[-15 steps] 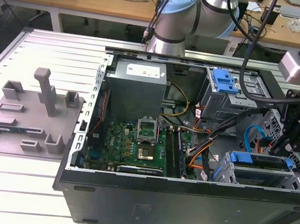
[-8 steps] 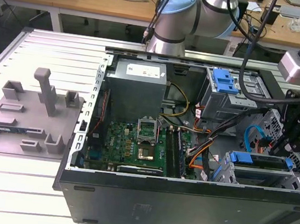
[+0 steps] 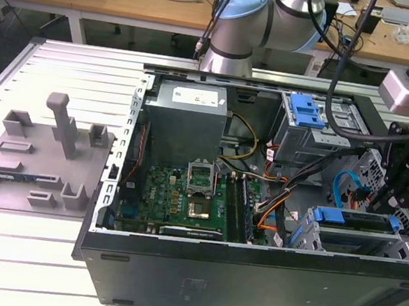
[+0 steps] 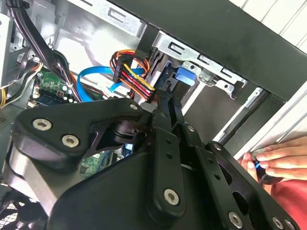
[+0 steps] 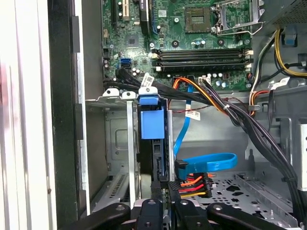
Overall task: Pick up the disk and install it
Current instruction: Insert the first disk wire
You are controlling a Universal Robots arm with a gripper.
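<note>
Disk [image 5: 152, 122] stands on edge in the drive cage [image 5: 111, 143] slot, blue rail end toward the wrist cam. The rails ride the cage walls, hence that orientation. Gripper [image 5: 164, 194] is right at it, fingers drawn narrow and, as I read it, pinching the disk's near edge. A slim grip is what fits between the cage plates. Blue data cable [image 5: 206, 163] and the power plug's coloured wires [image 5: 194, 184] lie just beside the fingers, so there's a snag risk. A person's hand [image 4: 276, 160] rests at the case's outer rim. I judge the disk in or nearly in the slot and not released.
</note>
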